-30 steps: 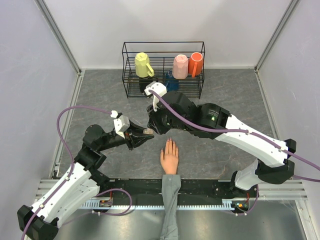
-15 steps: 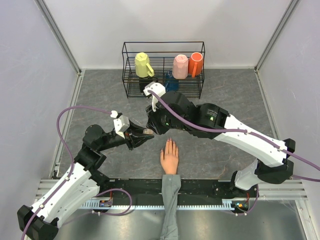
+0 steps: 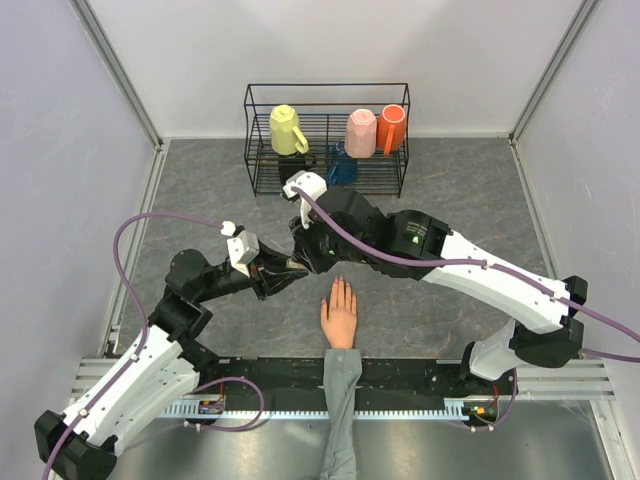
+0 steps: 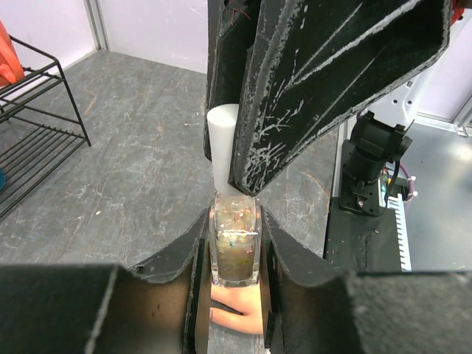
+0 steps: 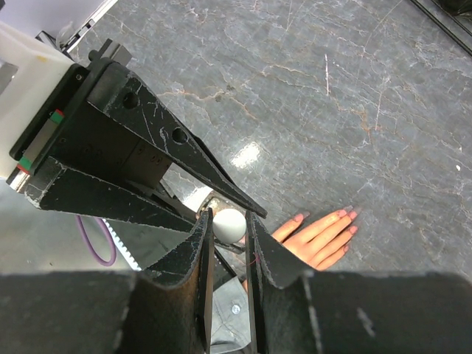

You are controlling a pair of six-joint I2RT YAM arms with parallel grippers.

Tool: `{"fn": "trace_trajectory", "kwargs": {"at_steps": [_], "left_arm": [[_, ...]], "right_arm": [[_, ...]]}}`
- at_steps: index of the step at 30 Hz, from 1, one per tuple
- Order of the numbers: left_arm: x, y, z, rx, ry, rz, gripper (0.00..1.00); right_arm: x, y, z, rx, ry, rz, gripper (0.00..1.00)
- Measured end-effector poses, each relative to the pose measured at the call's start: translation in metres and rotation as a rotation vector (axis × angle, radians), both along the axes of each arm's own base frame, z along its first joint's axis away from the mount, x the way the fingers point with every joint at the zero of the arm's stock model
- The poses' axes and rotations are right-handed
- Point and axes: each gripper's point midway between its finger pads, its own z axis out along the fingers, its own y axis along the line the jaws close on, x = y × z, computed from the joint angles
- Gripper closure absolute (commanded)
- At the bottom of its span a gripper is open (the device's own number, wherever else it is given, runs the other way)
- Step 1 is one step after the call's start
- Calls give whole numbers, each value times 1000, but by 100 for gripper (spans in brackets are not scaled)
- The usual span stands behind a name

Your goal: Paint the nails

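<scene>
A peach mannequin hand (image 3: pixel 339 318) lies palm down on the grey table, its pinkish nails (image 3: pixel 340 284) pointing away from the arm bases. My left gripper (image 3: pixel 292 266) is shut on a clear bottle of glitter polish (image 4: pixel 235 247), held upright just above and left of the fingertips. The bottle's white cap (image 4: pixel 223 147) sits on its neck. My right gripper (image 3: pixel 308 255) comes down from above and is shut on the white cap (image 5: pixel 228 226). In the right wrist view the mannequin hand (image 5: pixel 317 237) lies to the right of the jaws, its nails (image 5: pixel 346 212) in plain sight.
A black wire rack (image 3: pixel 327 140) at the back holds a yellow jug, a pink cup and an orange cup. The hand's grey sleeve (image 3: pixel 340 400) runs over the black rail at the near edge. Pale walls close in both sides.
The right arm's wrist has come down slightly over the bottle. The left arm and the mannequin hand have not moved.
</scene>
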Motion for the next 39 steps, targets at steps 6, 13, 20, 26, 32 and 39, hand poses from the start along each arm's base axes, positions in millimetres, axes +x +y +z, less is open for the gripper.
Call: {"fn": "trace_trajectory", "kwargs": {"at_steps": [6,13,20,26,32,39], "left_arm": [[1,1,-4,6,11,6,98],[1,6,-31,52,88,37,98],[3,9,-37,63,108,63,98],[0,6,-28,43,72,34,98],[-2,1,-20,38,61,-8,98],[-25,-11,-19,38,76,-187,98]], "right_arm": [[1,4,-9,1,2,4,100],[-1,11,-38,35,21,-180,94],[3,13,-44,60,13,-357,63],[0,7,-38,40,18,-338,16],[-2,-8,-7,42,-5,-218,5],[-15,-37,31,62,-48,111,19]]}}
